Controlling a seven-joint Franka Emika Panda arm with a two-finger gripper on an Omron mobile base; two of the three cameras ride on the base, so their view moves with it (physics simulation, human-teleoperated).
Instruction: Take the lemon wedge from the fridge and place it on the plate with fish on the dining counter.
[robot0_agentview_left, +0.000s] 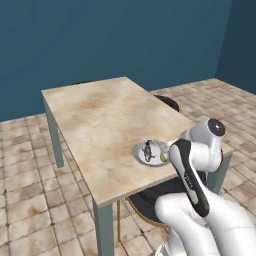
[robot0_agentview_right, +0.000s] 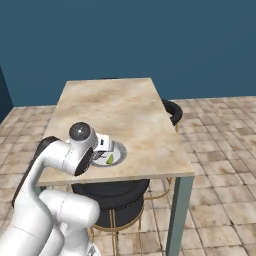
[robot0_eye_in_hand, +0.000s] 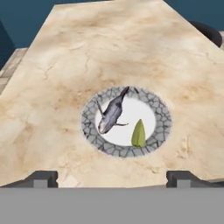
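Observation:
The lemon wedge (robot0_eye_in_hand: 138, 134) lies on the white centre of the plate (robot0_eye_in_hand: 162, 114), right of the dark fish (robot0_eye_in_hand: 111, 113). The plate rests on the beige marbled dining counter (robot0_eye_in_hand: 109, 52) near its front edge. My gripper (robot0_eye_in_hand: 112, 177) hangs above the plate, open, its two fingertips wide apart with nothing between them. In the left base view the plate (robot0_agentview_left: 140, 148) holds the fish (robot0_agentview_left: 148, 150) and the wedge (robot0_agentview_left: 163, 158) beside my arm. The right base view has the wedge (robot0_agentview_right: 109, 160) on the plate (robot0_agentview_right: 119, 151), partly behind my hand. The fridge is out of view.
A black round stool (robot0_agentview_right: 115, 196) stands under the counter's near end, and another stool (robot0_agentview_right: 171, 110) sits at its right side. Grey-green table legs (robot0_agentview_right: 177, 212) stand at the corners. Tiled floor and a dark blue wall surround the counter.

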